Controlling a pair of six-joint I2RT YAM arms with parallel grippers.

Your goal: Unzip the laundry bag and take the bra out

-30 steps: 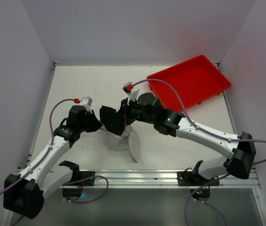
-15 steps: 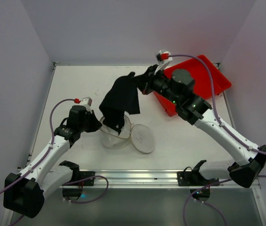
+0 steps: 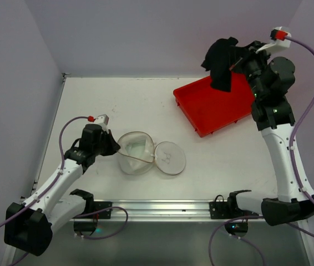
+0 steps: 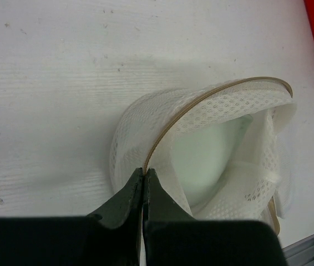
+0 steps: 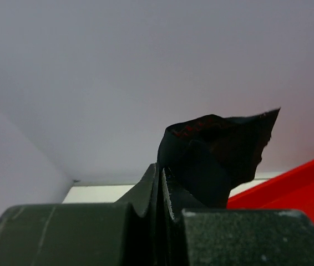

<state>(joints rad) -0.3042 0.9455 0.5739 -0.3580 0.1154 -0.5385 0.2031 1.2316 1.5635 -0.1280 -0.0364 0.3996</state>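
The white mesh laundry bag lies open on the table, its round lid with a small dark mark flopped to the right. In the left wrist view the bag is hollow inside. My left gripper is shut on the bag's tan wire rim. My right gripper is raised high over the red tray and is shut on the black bra, which hangs from it. In the right wrist view the bra bulges beside the closed fingers.
The red tray sits at the back right of the table. The walls of the enclosure stand close on both sides. A metal rail runs along the near edge between the arm bases.
My right arm has swung the bra up and right, from the bag to high over the red tray. The bag's lid has fallen open flat. My left gripper has held still.
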